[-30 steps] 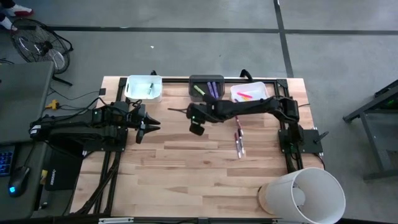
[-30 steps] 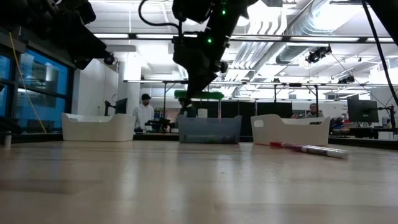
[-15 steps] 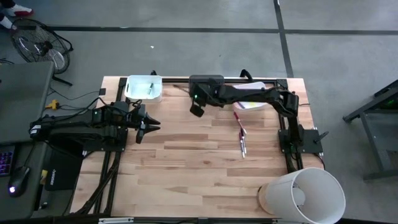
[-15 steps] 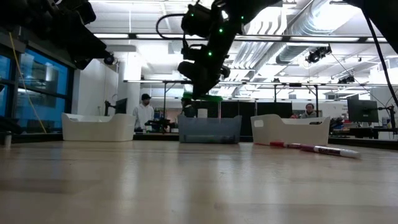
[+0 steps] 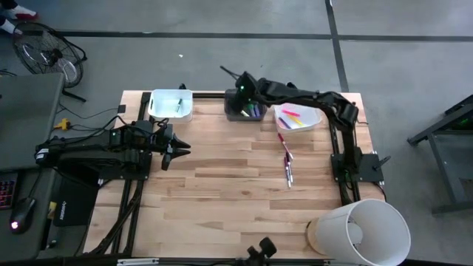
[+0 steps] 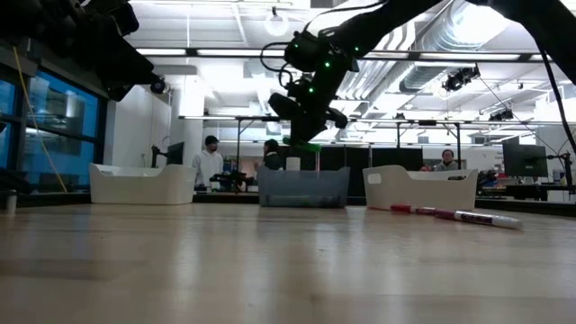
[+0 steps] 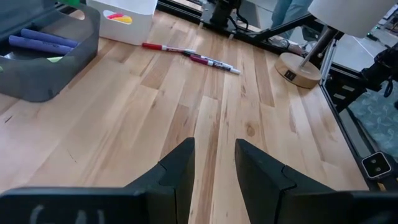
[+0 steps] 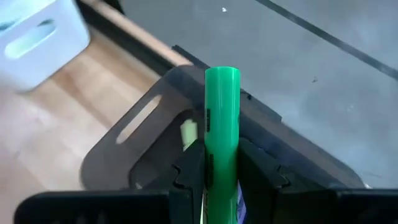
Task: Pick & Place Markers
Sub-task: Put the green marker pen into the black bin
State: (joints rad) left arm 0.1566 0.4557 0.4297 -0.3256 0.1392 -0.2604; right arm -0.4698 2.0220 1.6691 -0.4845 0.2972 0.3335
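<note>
We are seeing left gripper waiting at table's left, jaws parted, gripping nothing. White bin is sitting at back left, one green marker inside. Right gripper is hovering over dark grey bin, jaws clenching green marker, which is sticking out between fingers. Two red-and-white markers are lying loose on table. Marker's lower end is hiding behind jaws.
</note>
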